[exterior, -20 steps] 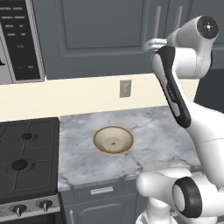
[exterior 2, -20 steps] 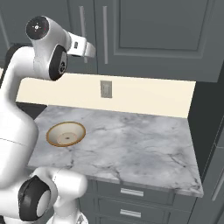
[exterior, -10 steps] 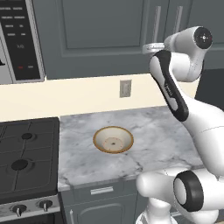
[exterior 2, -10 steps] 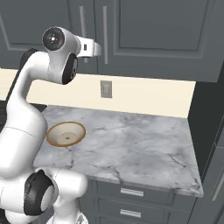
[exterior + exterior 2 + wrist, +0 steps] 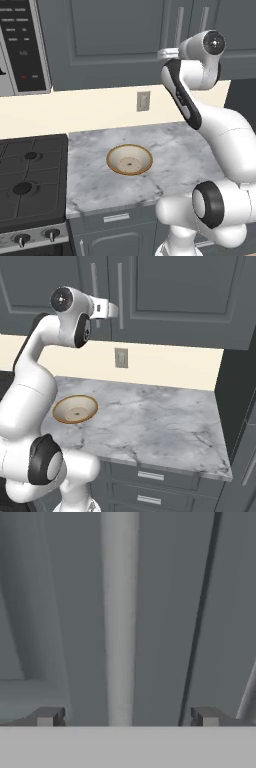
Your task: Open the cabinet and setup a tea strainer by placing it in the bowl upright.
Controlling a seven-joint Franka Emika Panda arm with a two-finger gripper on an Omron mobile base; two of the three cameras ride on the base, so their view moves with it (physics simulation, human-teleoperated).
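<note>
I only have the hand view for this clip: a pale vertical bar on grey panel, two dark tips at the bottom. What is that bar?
Observer: It is a long bar handle on the cabinet, as the right base view shows.

Operator: Has the gripper closed on it?

Observer: No. The gripper is open, with the handle between its fingertips and gaps on both sides.

Operator: Are the doors open at all?

Observer: Both doors look shut and flush in the left base view; the dark line is the seam between them.

Operator: Is the bowl ready?

Observer: The bowl sits empty on the marble counter, below and left of the arm.
</note>
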